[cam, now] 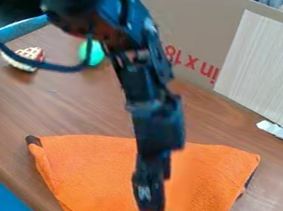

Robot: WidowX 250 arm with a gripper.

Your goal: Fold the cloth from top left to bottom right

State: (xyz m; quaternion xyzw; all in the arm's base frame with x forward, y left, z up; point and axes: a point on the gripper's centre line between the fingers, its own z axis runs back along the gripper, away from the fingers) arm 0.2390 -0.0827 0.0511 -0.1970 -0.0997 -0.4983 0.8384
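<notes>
On the table (90, 107), orange cloth (93, 171), far edge running left to right, tapering nearward, hand (149, 203) above, cannot tell how wide.

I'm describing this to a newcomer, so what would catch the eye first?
Probably the bright orange cloth at the bottom center. Next comes the black robot arm, slanting down from the upper left over the cloth. A green round thing stands out too, farther back on the left.

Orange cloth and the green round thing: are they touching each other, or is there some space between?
Apart. The camera view shows a wide stretch of brown tabletop between the orange cloth and the green round thing farther back.
</notes>
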